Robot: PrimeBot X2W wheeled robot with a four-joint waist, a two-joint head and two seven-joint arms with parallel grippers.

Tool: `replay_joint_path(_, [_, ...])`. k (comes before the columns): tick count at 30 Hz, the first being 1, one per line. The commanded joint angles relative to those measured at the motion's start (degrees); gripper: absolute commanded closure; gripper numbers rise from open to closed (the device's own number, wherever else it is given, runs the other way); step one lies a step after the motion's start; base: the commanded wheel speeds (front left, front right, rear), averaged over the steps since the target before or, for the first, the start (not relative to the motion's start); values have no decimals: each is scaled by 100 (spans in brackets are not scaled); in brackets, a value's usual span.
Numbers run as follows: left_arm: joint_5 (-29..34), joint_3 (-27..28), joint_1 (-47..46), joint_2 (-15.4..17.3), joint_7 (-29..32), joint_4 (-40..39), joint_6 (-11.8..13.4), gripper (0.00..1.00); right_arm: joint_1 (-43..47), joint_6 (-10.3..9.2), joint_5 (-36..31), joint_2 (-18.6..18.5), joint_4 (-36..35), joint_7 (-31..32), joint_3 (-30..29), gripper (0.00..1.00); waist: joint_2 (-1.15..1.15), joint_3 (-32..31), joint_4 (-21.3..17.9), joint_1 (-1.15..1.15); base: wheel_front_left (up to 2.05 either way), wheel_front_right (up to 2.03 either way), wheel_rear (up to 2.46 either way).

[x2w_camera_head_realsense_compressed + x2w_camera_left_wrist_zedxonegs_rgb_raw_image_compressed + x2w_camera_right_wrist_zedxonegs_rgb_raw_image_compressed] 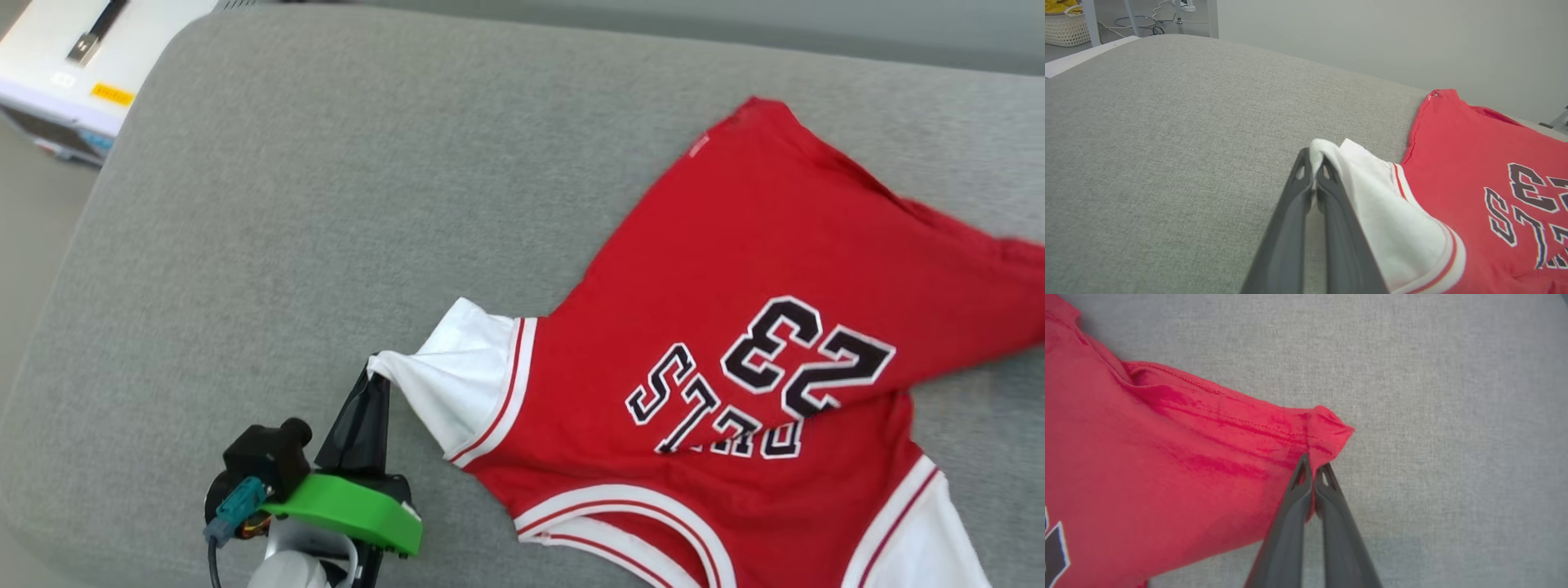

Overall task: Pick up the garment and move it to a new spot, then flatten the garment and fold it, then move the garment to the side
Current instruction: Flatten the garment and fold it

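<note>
Two end effectors: both pressed together on cloth. The left end effector (378,376) pinches the tip of the white sleeve (461,367); the right end effector (1312,468) pinches a red hem corner (1327,428).
Jersey (735,269) place: spread over the right half of the head view on the grey cushion (326,204), lettering upside down, collar running off the bottom edge.
Lie: partly flat, with folds near the right-hand corner and one hem layer turned under.
Handling: likely light and limp. It should drape, stretch and drag along the cushion rather than hold its shape.
Hold: hems, sleeve ends and corners suit best, as their doubled seams give the thin fingers more to bite.
Risk: a small pinch may slip if pulled hard.
</note>
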Motion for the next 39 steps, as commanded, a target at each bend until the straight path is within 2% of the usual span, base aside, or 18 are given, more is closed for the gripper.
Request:
replay_joint_path(1, [23,43,99,65,-8,5,46,100,499,-4,36,68,-277,1,-202,100,0,-492,-496,0,0,0,0])
replay_joint_path(5, [4,98,264,168,78,-44,106,100,1777,-4,-25,477,-1105,62,-890,100,0,-681,-729,0,0,0,0])
replay_joint_path(13, [-37,140,479,330,297,-165,177,100,3828,-4,-208,1896,-2432,309,-1773,100,0,-863,-996,0,0,0,0])
replay_joint_path(16, [-51,117,500,342,339,-179,182,100,4349,-4,-219,2494,-2561,334,-1887,100,0,-860,-1010,0,0,0,0])
replay_joint_path(18, [-61,108,505,339,374,-173,206,100,4565,-4,-157,2732,-2490,297,-1883,100,0,-842,-1014,0,0,0,0])
replay_joint_path(22, [-83,105,505,334,425,-177,257,100,4660,-4,54,2915,-2254,-58,-1768,98,0,-803,-1034,0,0,0,0])
replay_joint_path(23, [-85,101,503,336,431,-178,262,100,4631,-4,104,2928,-2214,-213,-1755,53,0,-798,-1038,0,0,0,0])
replay_joint_path(24, [-86,94,501,337,438,-182,268,100,4587,-4,106,2937,-2194,-466,-1728,0,0,-792,-1040,0,0,0,0])
replay_joint_path(25, [-88,88,497,339,444,-187,270,100,4554,-4,70,2941,-2195,-693,-1705,0,0,-786,-1040,0,0,0,0])
replay_joint_path(26, [-92,69,474,352,465,-197,276,100,4369,-4,-7,2936,-2205,-1488,-1672,0,0,-775,-1035,0,0,0,0])
replay_joint_path(32, [-100,53,405,354,484,-193,322,100,3800,-4,-136,2825,-2166,-3042,-1661,0,0,-764,-983,0,0,0,0])
replay_joint_path(35, [-108,36,350,339,469,-190,329,100,3422,-4,-218,2687,-2017,-3598,-1505,0,0,-745,-938,0,0,0,0])
replay_joint_path(39, [-112,-33,220,298,451,-176,308,100,2841,-4,-220,2409,-1577,-3712,-1148,0,0,-667,-828,0,0,0,0])
